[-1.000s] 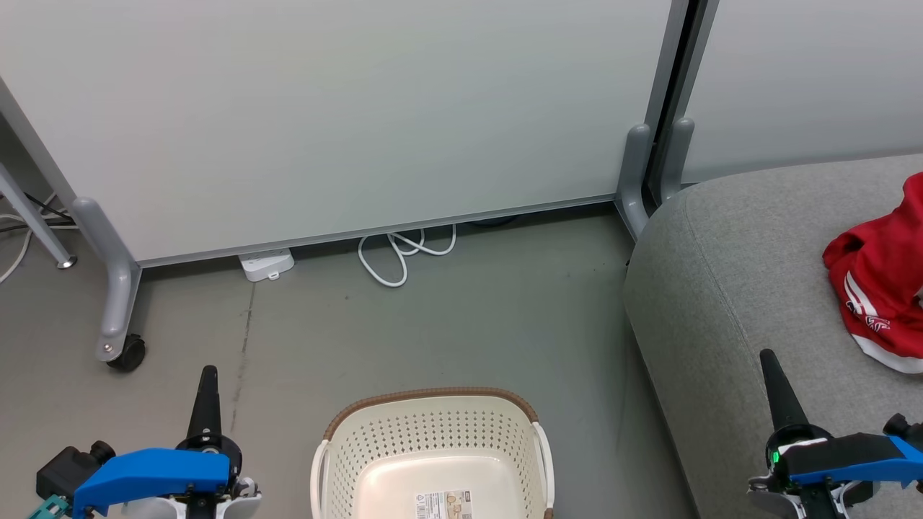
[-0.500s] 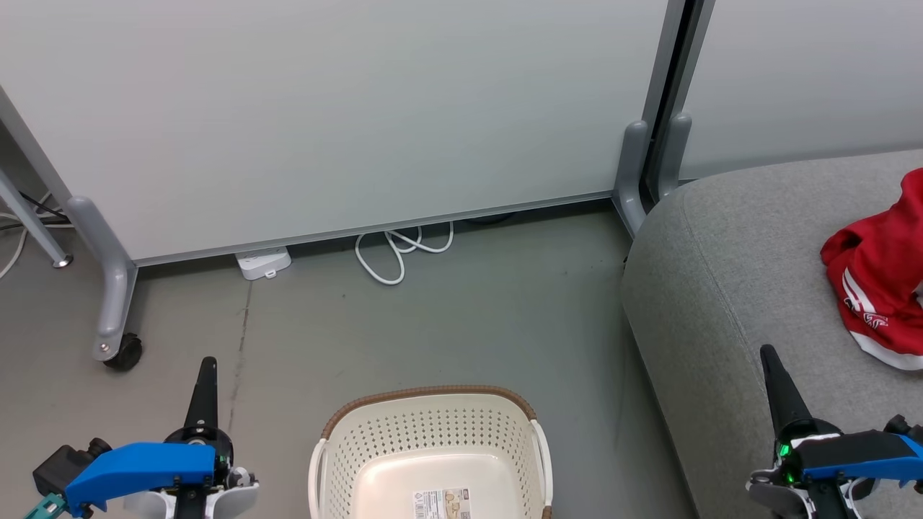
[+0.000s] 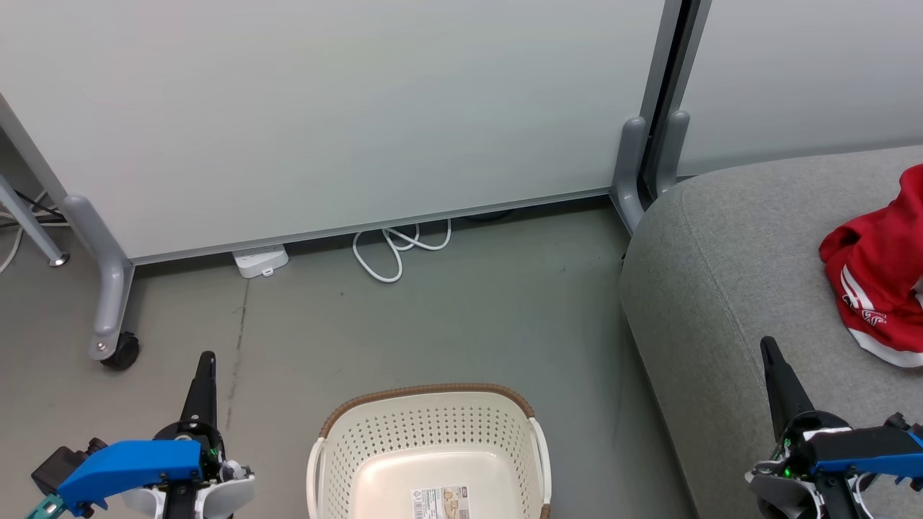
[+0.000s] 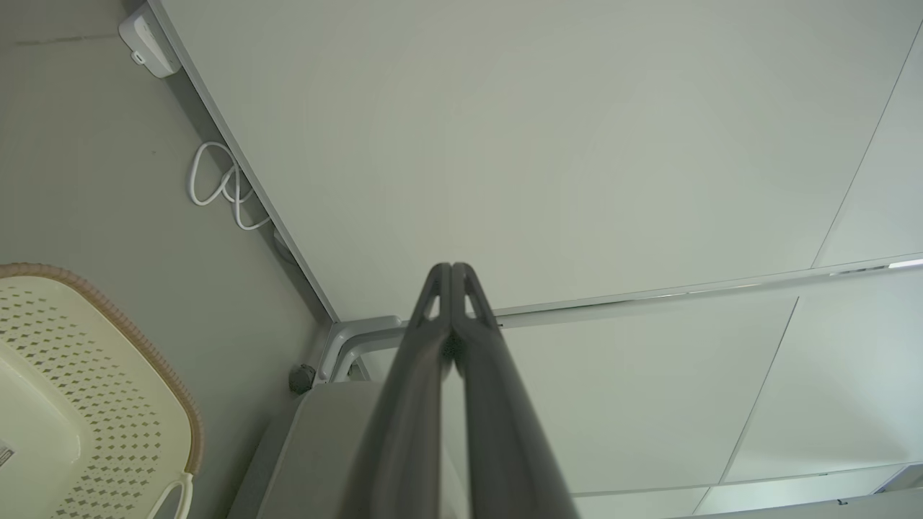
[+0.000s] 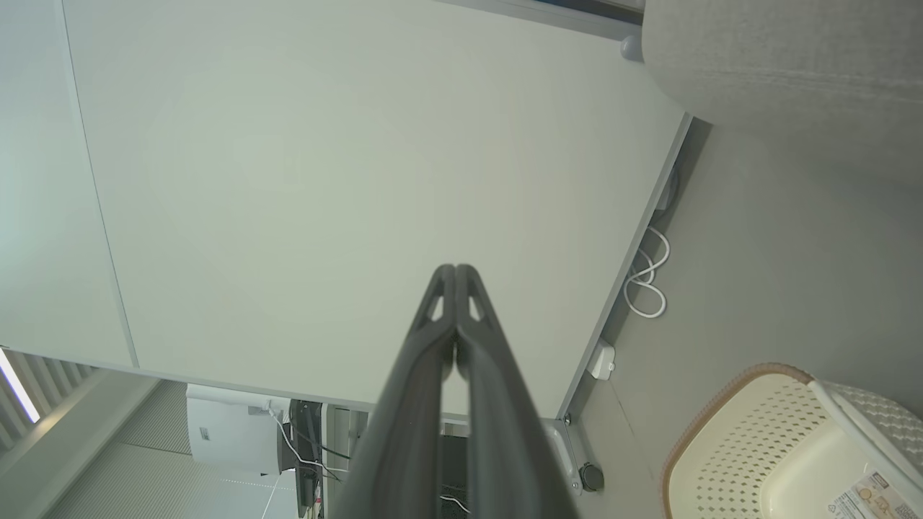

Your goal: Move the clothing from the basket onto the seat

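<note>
Quick rundown from the head view, L to R. Far left there's a grey partition leg (image 3: 108, 288) w/ a black caster (image 3: 119, 351) on the floor (image 3: 469, 324). Just right of that, low in the frame, your left gripper (image 3: 208, 357) hangs over the floor beside the basket, not touching it. In the left wrist view its fingers (image 4: 411, 404) are pressed tight together, tips meeting, nothing between them.

Along the bottom of the pale partition panel (image 3: 324, 108) you've got a white power strip (image 3: 259, 259), then a looped white cable (image 3: 393, 249).

Bottom center is the basket (image 3: 429, 393), sitting on the floor. The frame edge cuts it off, but you can see the brown rim, the perforated walls and the cream floor w/ its label sticker (image 3: 440, 502).

Right of the basket is the seat (image 3: 721, 252), the rounded grey cushion. Your right gripper (image 3: 766, 342) sits over its front part, pointing up the frame. In the right wrist view those fingers (image 5: 497, 404) are clamped together too, gripping nothing.

The clothing (image 3: 876, 267) is on the seat at the far right, a bunched red heap w/ white stripes and trim, partly cut off by the frame. It's apart from the right gripper, and I can't tell if it's one piece or two.
</note>
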Tool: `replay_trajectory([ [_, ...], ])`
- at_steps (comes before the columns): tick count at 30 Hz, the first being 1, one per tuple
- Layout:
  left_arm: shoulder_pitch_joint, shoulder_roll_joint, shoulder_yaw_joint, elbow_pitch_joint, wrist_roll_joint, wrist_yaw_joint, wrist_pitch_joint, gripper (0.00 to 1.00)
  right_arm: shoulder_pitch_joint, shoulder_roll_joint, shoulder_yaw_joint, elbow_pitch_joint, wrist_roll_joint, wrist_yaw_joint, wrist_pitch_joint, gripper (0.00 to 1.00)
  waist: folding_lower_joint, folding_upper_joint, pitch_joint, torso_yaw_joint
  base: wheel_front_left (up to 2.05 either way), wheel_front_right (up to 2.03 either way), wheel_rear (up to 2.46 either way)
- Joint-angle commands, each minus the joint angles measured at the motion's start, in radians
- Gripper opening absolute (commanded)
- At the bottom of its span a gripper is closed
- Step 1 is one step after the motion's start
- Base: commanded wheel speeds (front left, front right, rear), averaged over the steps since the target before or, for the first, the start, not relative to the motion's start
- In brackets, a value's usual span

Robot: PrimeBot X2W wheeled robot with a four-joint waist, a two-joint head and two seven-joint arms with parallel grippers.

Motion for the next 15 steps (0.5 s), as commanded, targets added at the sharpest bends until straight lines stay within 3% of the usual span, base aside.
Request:
replay_trajectory([
  [1, -0.019, 0.001, 0.008, -0.007, -0.02, -0.008, 0.008, 0.0, -0.015, 0.002, -0.003, -0.008, 0.026, 0.001, 0.009, 0.0, 0.0, 0.0, 0.001, -0.001, 0.0, 0.0, 0.0],
  [15, -0.023, 0.001, 0.015, -0.012, -0.125, -0.011, 0.034, 0.0, -0.019, 0.004, -0.008, -0.012, 0.133, 0.001, 0.035, 0.0, 0.0, 0.0, 0.006, -0.005, 0.0, 0.0, 0.0],
])
